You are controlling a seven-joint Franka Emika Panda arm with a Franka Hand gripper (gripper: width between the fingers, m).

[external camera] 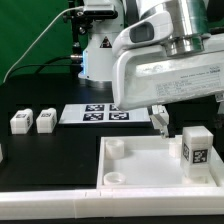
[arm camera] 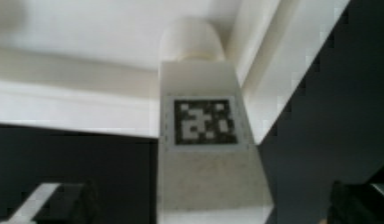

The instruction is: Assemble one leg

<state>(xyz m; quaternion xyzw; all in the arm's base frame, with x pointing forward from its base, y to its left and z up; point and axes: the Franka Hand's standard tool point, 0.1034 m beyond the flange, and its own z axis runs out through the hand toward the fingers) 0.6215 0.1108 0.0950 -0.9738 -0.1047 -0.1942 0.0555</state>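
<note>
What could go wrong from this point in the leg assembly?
1. The leg stands upright at a corner of the slab. Whether it is seated in a socket cannot be told, so it might topple if nudged.
2. The gripper is open, its fingers either side of the leg and apart from it. An off-centre close could tilt it.

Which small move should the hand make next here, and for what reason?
Probably lower the hand straight down around the leg. The leg stands upright on the slab, centred between the open fingers in the wrist view, while in the exterior view the fingertips seem to reach only its upper part.
</note>
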